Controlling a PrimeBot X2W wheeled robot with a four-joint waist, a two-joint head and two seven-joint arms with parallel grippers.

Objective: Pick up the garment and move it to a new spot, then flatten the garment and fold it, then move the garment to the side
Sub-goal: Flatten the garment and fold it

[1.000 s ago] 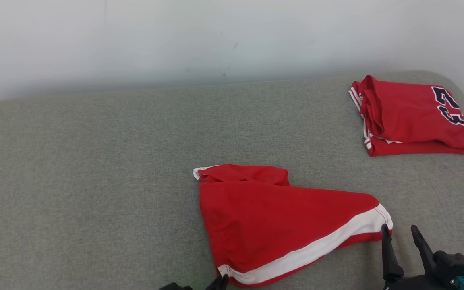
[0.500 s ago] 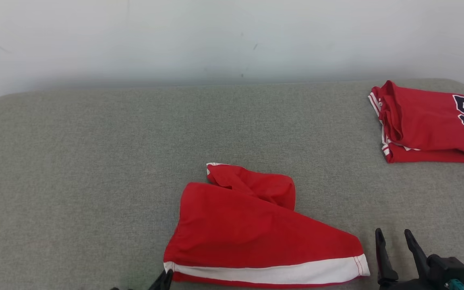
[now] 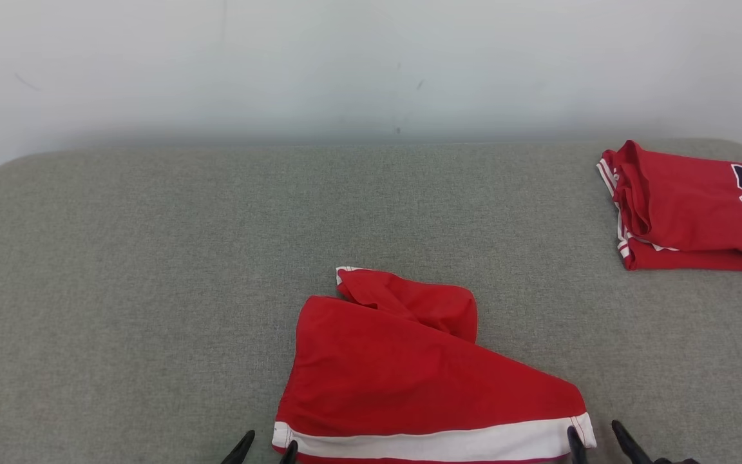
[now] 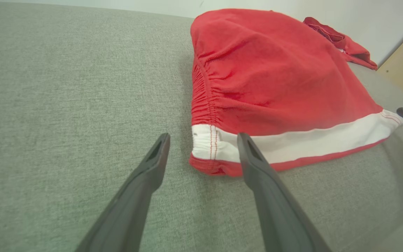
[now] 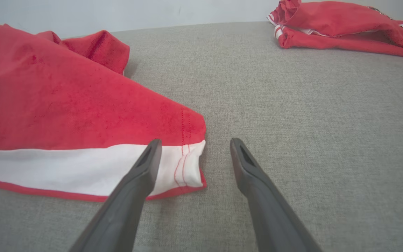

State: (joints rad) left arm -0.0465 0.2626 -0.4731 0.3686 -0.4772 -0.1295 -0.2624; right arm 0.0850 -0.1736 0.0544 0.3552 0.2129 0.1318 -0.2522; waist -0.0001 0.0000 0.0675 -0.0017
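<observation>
head view: the red garment [image 3: 409, 380], rumpled, lies at the near edge of the grey fabric surface [image 3: 152, 258], about midway along it. its white-banded hem runs left to right. the left pincer [image 3: 268, 443], spread wide and empty, brackets the hem's left corner. the right pincer [image 3: 594, 430], equally wide and empty, brackets the right corner. each arm looks set to pinch its own corner. a folded jersey [image 3: 686, 206] sits by the far right corner.

The head camera looked down from high on the cushion [image 3: 120, 270], wall [image 3: 345, 64] across the frame's top. Both wrist cameras sat low and close, facing opposite ends of the garment [image 3: 409, 374], which all three views shared.
</observation>
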